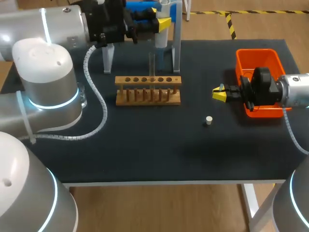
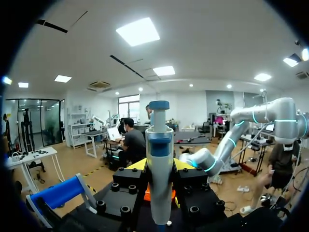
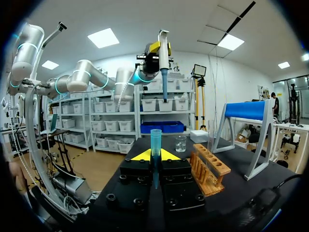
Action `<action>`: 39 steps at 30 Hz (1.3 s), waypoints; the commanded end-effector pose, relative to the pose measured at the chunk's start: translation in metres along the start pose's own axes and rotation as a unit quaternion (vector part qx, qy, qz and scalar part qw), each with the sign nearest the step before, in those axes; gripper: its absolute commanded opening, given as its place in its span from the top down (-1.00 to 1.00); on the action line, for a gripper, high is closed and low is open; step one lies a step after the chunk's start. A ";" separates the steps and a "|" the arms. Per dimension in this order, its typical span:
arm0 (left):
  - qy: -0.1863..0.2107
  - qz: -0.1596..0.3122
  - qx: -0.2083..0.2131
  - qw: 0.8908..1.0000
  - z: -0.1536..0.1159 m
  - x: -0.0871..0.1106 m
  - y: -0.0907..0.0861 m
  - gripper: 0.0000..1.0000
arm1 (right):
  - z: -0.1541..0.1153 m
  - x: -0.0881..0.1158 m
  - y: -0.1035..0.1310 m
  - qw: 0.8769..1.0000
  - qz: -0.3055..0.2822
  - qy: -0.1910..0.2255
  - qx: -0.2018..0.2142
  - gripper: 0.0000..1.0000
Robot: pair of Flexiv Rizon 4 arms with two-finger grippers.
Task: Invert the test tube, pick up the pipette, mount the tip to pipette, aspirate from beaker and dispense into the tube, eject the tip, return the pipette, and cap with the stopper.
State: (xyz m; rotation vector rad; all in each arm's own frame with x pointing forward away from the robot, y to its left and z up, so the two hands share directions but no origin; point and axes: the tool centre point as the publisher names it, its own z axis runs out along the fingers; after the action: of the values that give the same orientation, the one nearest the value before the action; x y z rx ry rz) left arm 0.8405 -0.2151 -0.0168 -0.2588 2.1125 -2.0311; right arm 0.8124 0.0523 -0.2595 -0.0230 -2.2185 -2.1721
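Above and behind the wooden rack (image 1: 148,90) the left gripper (image 2: 159,166) was clamped on the pipette (image 2: 159,140), while off the rack's right end the right gripper (image 3: 154,157) pinched a blue tip (image 3: 155,139), the stopper (image 1: 208,120) lying loose before that end.

Left arm (image 1: 46,26) enters from the upper left, left gripper (image 1: 160,18) high at top centre, clamped on the pipette (image 2: 160,145); right arm (image 1: 295,91) enters mid-right, right gripper (image 1: 219,93) level, pointing left, pinching a tip (image 3: 155,140)
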 end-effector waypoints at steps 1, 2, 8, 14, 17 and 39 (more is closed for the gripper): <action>0.004 0.007 -0.001 1.000 0.005 -0.001 -0.004 1.00 | 0.000 0.001 0.000 1.000 0.000 -0.001 0.001 1.00; 0.005 0.007 -0.001 1.000 0.006 -0.001 -0.005 1.00 | 0.000 0.001 0.000 1.000 0.000 -0.001 0.001 1.00; 0.012 0.008 -0.001 1.000 0.010 -0.002 -0.006 1.00 | 0.000 0.001 0.000 1.000 0.000 -0.001 0.001 1.00; 0.012 0.011 -0.001 1.000 0.012 -0.002 -0.008 1.00 | 0.000 0.001 0.000 1.000 0.000 -0.001 0.001 1.00; 0.012 0.013 -0.003 1.000 0.012 -0.002 -0.009 1.00 | 0.000 0.001 0.000 1.000 0.000 -0.001 0.001 1.00; 0.005 0.025 -0.003 1.000 0.009 0.000 -0.018 1.00 | 0.000 0.001 0.000 1.000 0.000 -0.001 0.001 1.00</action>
State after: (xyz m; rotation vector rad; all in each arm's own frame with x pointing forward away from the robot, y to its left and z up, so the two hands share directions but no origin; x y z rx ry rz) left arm 0.8430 -0.2258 0.0006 -0.1959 2.1123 -1.9995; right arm 0.8124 0.0524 -0.2595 -0.0229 -2.2185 -2.1720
